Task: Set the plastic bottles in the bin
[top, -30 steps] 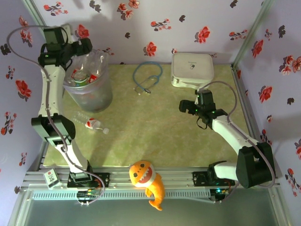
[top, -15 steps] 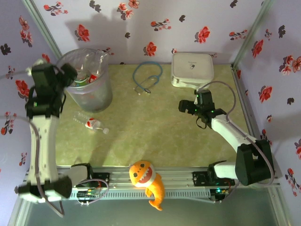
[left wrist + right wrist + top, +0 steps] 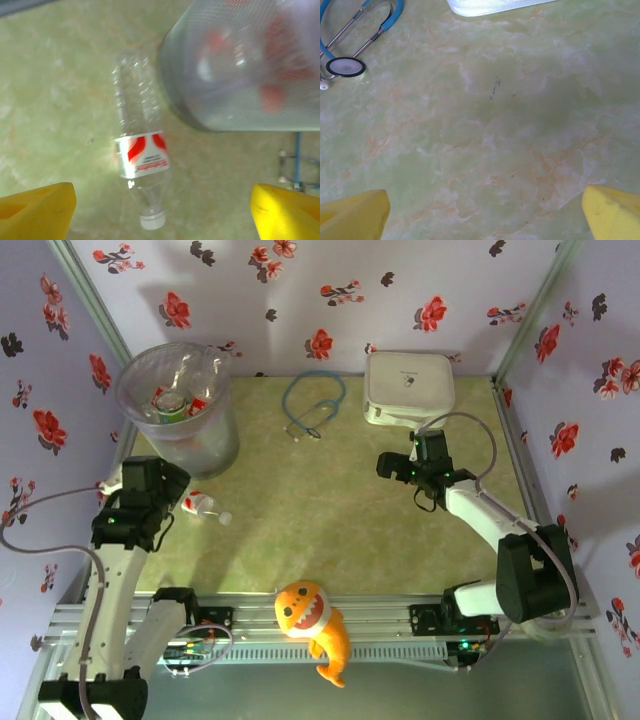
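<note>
One clear plastic bottle (image 3: 205, 506) with a red-and-white label and a white cap lies on its side on the green table, just in front of the bin (image 3: 200, 445). In the left wrist view this bottle (image 3: 140, 155) lies cap towards me, beside the bin's wall (image 3: 240, 75). Several bottles (image 3: 172, 403) rest inside the bin. My left gripper (image 3: 172, 496) hovers at the bottle's left end, open, its yellow fingertips (image 3: 37, 207) spread wide on either side of the cap. My right gripper (image 3: 385, 468) stands open over bare table, nothing between its fingertips (image 3: 612, 212).
A white square case (image 3: 408, 387) sits at the back right. A blue stethoscope (image 3: 312, 405) lies behind the table's middle, its disc (image 3: 345, 66) near the right gripper. An orange shark toy (image 3: 315, 620) rests on the front rail.
My left arm has swung down from over the bin to well above the table, over the lying bottle. The right arm has barely shifted.
</note>
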### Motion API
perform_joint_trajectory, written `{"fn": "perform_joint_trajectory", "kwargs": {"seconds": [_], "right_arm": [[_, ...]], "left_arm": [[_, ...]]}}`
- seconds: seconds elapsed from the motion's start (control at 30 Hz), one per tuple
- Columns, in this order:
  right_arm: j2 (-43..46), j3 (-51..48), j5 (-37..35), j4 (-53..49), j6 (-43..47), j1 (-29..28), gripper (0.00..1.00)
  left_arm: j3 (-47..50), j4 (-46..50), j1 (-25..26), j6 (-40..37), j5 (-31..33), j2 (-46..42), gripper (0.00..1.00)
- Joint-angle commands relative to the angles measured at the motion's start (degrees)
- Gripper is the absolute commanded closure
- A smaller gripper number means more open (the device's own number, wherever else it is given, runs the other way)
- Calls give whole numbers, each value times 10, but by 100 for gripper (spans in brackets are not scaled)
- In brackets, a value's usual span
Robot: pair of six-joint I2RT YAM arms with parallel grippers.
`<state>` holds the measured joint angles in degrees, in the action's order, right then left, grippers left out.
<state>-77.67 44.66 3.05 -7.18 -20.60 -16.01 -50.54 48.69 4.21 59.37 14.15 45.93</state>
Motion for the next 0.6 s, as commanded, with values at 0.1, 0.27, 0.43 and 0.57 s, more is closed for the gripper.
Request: {"fn": "perform_joint_trajectory", "kwargs": {"seconds": [0.1, 0.27, 0.43, 0.57], "right_arm": [[29, -12, -16, -3, -1, 2, 1], [32, -14, -21, -7, 3, 2, 1], [42, -14, -29, -18, 13, 2, 1], [48, -15, -38, -26, 21, 2, 1]], "left_arm": [[60, -49, 4, 38, 9, 34, 9], [102, -114, 4, 34, -12, 85, 7], [109, -162, 2, 16, -19, 156, 0], [97, -190, -4, 2, -23, 206, 0]]}}
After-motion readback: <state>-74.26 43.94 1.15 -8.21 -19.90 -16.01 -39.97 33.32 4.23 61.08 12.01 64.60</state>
